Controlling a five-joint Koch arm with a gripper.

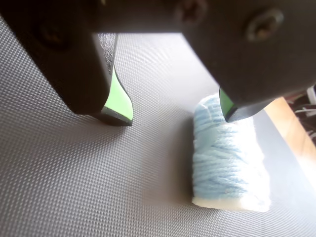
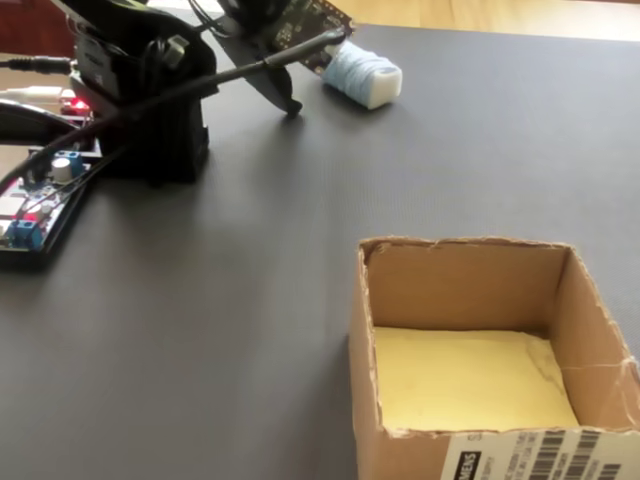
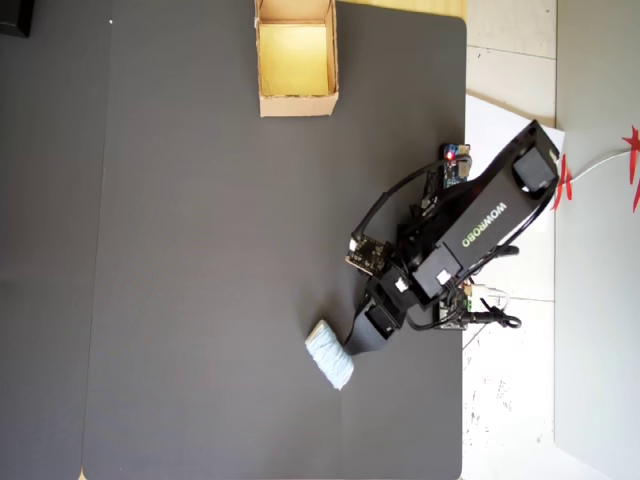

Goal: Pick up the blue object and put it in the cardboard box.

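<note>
Bench (image 3: 220,300) carries the cardboard box (image 3: 295,100), empty, well apart from the arm. Gripper (image 1: 173,116) hangs spread and released, one tip on the blue object (image 1: 227,163), which lies beside rather than between. Approach step; next, shift sideways to straddle it before clenching.

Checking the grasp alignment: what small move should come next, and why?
Probably shift the open gripper toward the roll until it sits between the fingers; in the wrist view one finger is over the roll's end, the other stands off on bare mat.
</note>
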